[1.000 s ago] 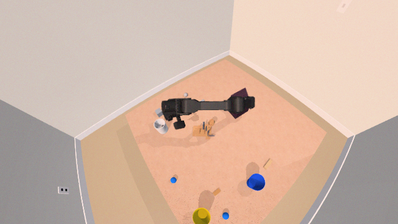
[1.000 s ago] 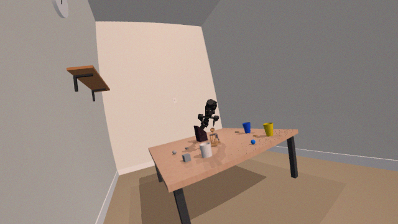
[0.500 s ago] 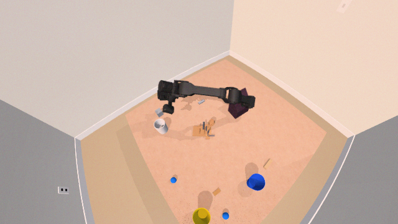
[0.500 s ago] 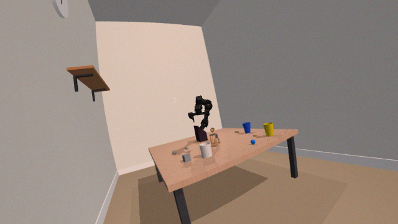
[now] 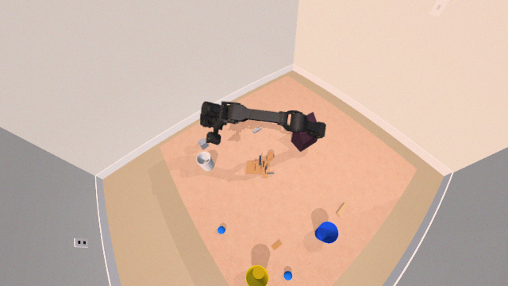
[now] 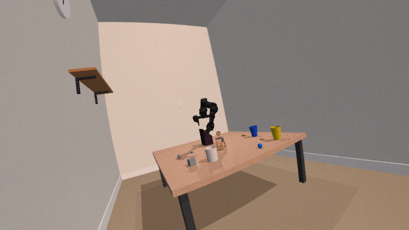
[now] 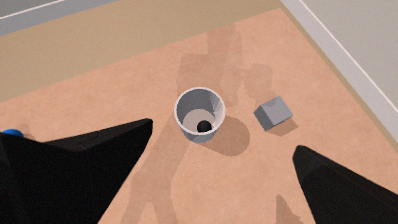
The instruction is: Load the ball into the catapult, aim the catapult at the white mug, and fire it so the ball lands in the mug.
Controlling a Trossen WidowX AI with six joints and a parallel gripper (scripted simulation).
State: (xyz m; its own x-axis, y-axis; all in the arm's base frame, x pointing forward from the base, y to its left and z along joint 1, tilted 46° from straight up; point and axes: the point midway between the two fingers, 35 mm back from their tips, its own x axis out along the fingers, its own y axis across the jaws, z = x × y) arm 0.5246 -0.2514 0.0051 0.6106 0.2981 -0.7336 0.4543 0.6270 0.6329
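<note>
From where I stand, the black arm [image 5: 263,115] [image 6: 211,118] rises from its foot and, seen from above, stretches across the upper middle of the frame, from right of centre to left of centre, its wrist folded at the left end. The end effector [image 7: 222,138] has nothing in its grip. In the wrist view its black fingers stand wide apart, one at lower left, the other at lower right.

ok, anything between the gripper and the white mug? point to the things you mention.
Nothing visible. The wrist view shows the white mug [image 5: 207,163] [image 6: 211,154] [image 7: 192,104] unobstructed between the open gripper's [image 5: 214,125] [image 6: 204,121] [image 7: 225,134] fingers; the gray cube [image 5: 203,144] [image 6: 192,161] [image 7: 274,113] sits off to one side.
</note>
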